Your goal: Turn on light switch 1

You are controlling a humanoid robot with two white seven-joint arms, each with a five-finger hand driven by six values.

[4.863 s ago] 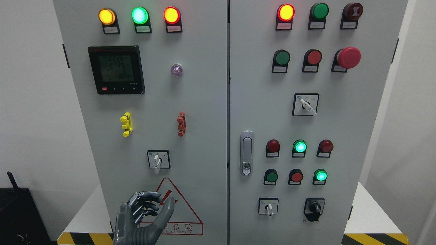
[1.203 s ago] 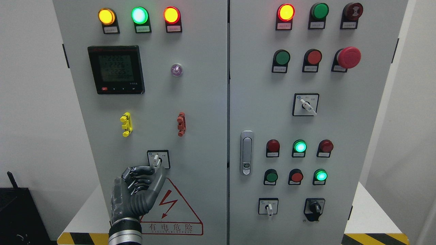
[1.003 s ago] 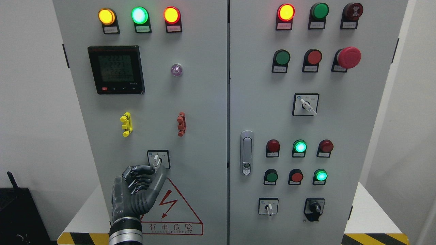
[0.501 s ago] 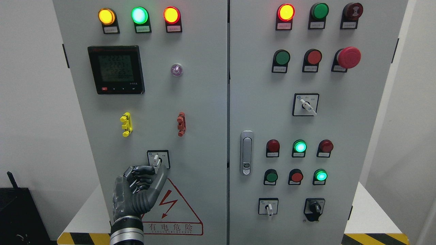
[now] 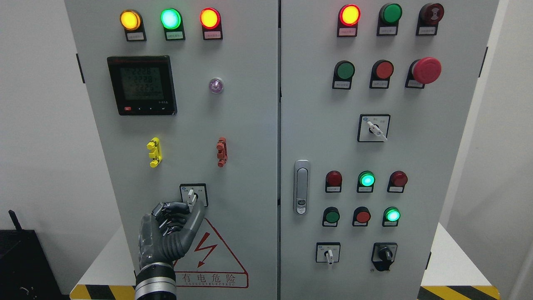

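Observation:
On the lower part of the grey cabinet's left door point(image 5: 241, 125) sits a small rotary switch point(image 5: 200, 194), a white plate with a white lever point(image 5: 191, 195) pointing straight down. My left hand point(image 5: 192, 206), dark grey, reaches up from the bottom edge. Its fingers are curled, with the thumb point(image 5: 196, 214) on the right and the index fingertip point(image 5: 183, 205) on the left of the lever's lower end. The lever's tip is hidden between them. The right hand is out of view.
A red warning triangle point(image 5: 216, 258) lies to the right of the hand, partly behind it. Yellow point(image 5: 154, 152) and red point(image 5: 222, 152) clips and a meter point(image 5: 142, 85) sit above. The right door carries a latch handle point(image 5: 301, 186), lamps, push buttons and more rotary switches point(image 5: 373, 128).
About five seconds ago the left hand was lower, over the warning triangle; it has risen to the switch lever. Over the last second it has barely shifted, and the lever still points down.

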